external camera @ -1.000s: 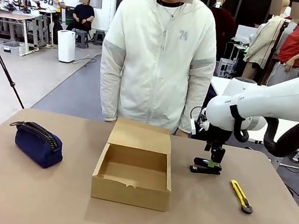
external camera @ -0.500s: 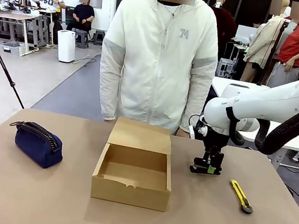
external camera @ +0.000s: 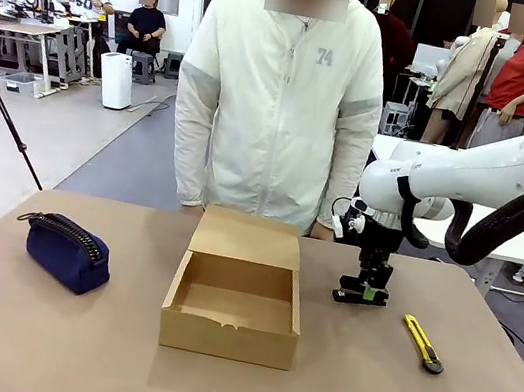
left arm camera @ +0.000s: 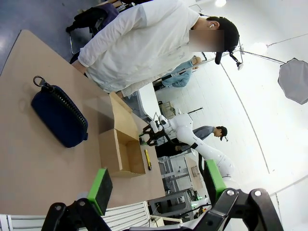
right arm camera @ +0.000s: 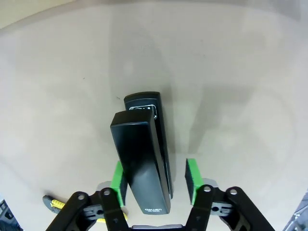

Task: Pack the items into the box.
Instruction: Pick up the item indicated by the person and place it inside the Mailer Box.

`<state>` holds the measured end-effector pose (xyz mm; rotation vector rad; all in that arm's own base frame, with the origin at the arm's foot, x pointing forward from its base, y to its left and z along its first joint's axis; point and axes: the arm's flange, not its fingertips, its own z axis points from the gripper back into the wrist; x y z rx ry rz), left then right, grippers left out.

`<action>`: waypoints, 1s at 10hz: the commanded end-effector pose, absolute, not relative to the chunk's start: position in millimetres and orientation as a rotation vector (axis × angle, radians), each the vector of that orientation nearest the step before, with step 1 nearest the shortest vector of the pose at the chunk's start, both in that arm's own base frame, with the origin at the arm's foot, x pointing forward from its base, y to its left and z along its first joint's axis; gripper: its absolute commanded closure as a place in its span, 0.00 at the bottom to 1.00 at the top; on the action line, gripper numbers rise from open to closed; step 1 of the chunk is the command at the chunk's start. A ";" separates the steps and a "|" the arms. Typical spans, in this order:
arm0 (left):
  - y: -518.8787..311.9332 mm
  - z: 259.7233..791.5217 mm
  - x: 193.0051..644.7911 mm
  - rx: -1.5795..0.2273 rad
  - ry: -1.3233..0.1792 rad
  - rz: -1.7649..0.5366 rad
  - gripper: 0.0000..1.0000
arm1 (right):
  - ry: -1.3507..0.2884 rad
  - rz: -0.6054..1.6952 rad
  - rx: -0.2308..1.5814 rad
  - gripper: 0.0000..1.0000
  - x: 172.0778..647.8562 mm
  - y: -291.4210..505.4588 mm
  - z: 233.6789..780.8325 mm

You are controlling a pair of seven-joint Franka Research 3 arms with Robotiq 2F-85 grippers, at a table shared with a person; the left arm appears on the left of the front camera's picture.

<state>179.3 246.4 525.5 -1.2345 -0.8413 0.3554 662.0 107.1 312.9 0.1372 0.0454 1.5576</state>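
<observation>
The black stapler [right arm camera: 142, 159] lies on the table right of the box [external camera: 227, 337], between the green pads of my right gripper [right arm camera: 155, 178]. That gripper [external camera: 364, 289] is down at the table, open, with a gap still showing on one side of the stapler [external camera: 344, 296]. The brown box stands open mid-table, its flap raised at the back and nothing inside. At far left lies the navy pouch [external camera: 64, 253], zipper up. To the right of the stapler rests the yellow-and-black utility knife [external camera: 423, 343]. My left gripper [left arm camera: 156, 185] hangs open high above the table's left side, holding nothing.
A person in a white jacket [external camera: 278, 107] stands at the far edge behind the box, arms down. The tan table [external camera: 34, 339] has bare surface in front of the box and between box and pouch.
My right gripper has dropped down over the stapler, its fingers now either side of it. Box, pouch and knife have not moved.
</observation>
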 end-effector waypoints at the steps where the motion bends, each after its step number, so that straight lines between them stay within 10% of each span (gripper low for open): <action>1: 248.1 527.6 179.6 -1.243 -0.865 0.341 0.00 | 0.038 1.589 0.188 1.00 670.8 107.3 314.0; 10: 248.1 527.6 179.6 -1.243 -0.865 0.341 0.00 | 0.063 1.603 0.216 1.00 668.6 114.3 311.2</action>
